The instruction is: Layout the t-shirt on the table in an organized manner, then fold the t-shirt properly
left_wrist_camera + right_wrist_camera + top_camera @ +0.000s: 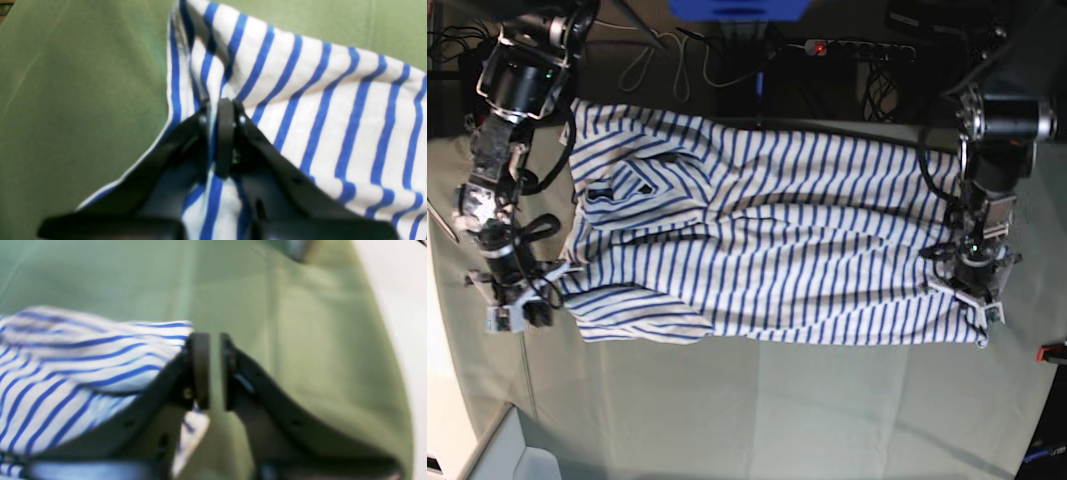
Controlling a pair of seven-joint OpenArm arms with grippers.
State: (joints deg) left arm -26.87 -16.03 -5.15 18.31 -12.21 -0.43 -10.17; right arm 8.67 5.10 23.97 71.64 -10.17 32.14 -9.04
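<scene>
Right now my left gripper (pixel 222 110) is clamped on the t-shirt (pixel 777 240) at the base view's right; its long axis spans the table (pixel 757 410) toward my right gripper (pixel 213 370), slightly parted, empty.

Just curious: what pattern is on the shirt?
White t-shirt with thin blue stripes, clearest in base view.

One t-shirt (pixel 767 240), one table (pixel 757 410), two arms, one red clamp (pixel 1054 352).
</scene>
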